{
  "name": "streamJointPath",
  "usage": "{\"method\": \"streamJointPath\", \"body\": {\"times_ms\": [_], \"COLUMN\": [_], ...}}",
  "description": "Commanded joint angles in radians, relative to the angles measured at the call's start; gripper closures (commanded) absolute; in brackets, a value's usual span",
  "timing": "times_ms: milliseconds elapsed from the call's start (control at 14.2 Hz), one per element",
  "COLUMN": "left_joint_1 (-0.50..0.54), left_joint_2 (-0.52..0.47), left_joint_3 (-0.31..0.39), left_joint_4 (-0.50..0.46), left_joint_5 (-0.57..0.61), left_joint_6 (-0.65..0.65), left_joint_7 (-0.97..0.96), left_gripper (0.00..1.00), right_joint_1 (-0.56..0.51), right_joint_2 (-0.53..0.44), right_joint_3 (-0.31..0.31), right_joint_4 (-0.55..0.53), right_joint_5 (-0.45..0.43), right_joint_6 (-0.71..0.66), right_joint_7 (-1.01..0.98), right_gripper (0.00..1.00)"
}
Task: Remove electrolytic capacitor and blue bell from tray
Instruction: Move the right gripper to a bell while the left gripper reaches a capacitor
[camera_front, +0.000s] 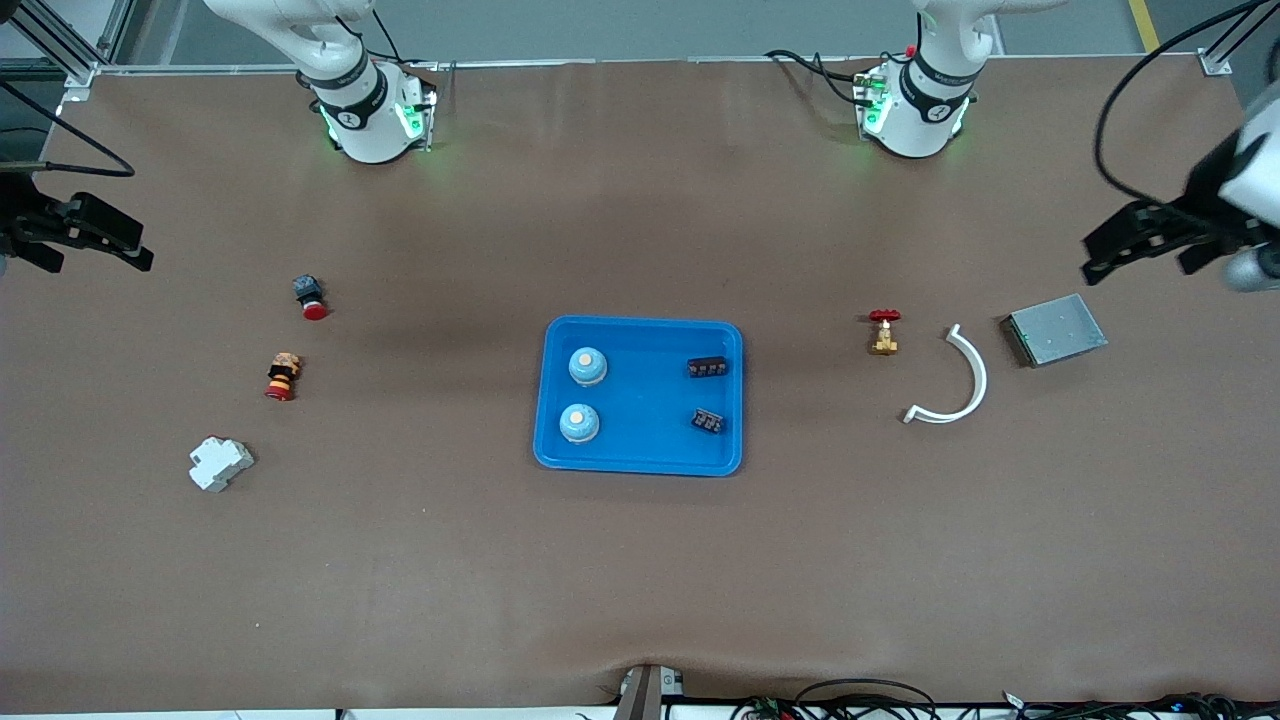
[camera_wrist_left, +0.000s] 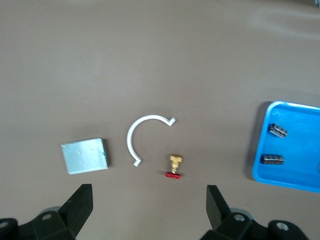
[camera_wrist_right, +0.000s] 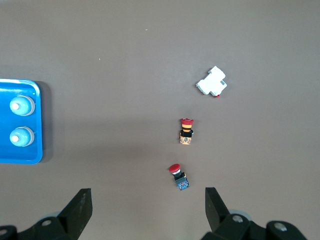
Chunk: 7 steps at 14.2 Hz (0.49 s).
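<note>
No removal is done yet. The tray (camera_front: 640, 330) sits at the table's centre and holds four items: two blue bells and two small black ridged components. The blue bell (camera_front: 588, 366) farther from the front camera and the second blue bell (camera_front: 579, 423) nearer to it lie at the tray's end toward the right arm. The two black components (camera_front: 707, 367) (camera_front: 708, 421), presumably the task's electrolytic capacitors although they look like terminal blocks, lie at the end toward the left arm. All four remain to be handled as the task requires.

The left gripper (camera_front: 1135, 240) hangs over the left arm's end of the table, fingers apart and empty. The right gripper (camera_front: 85, 235) hangs over the right arm's end, fingers apart and empty.

Off-tray count: two red-capped push buttons (camera_front: 309, 296) (camera_front: 283, 376), one white plastic block (camera_front: 220, 464), one brass valve (camera_front: 884, 332), one white curved clip (camera_front: 955, 380), one grey metal plate (camera_front: 1055, 329)
</note>
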Motion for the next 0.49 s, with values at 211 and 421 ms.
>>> {"method": "streamJointPath", "body": {"times_ms": [211, 421], "left_joint_1": [-0.028, -0.032], "left_joint_2": [0.019, 0.030], "left_joint_3": [-0.099, -0.146], "left_joint_4": [-0.149, -0.183], "left_joint_5": [-0.008, 0.005], "left_joint_6": [0.102, 0.135], "left_joint_7": [-0.276, -0.374], "left_gripper": [0.00, 0.00], "right_joint_1": [0.080, 0.133], "right_joint_2": [-0.007, -0.010], "right_joint_3": [0.002, 0.002], "right_joint_4": [-0.048, -0.122], "right_joint_5": [-0.009, -0.009], "right_joint_6": [0.029, 0.103], "right_joint_7": [0.161, 0.225], "right_gripper": [0.00, 0.00]}}
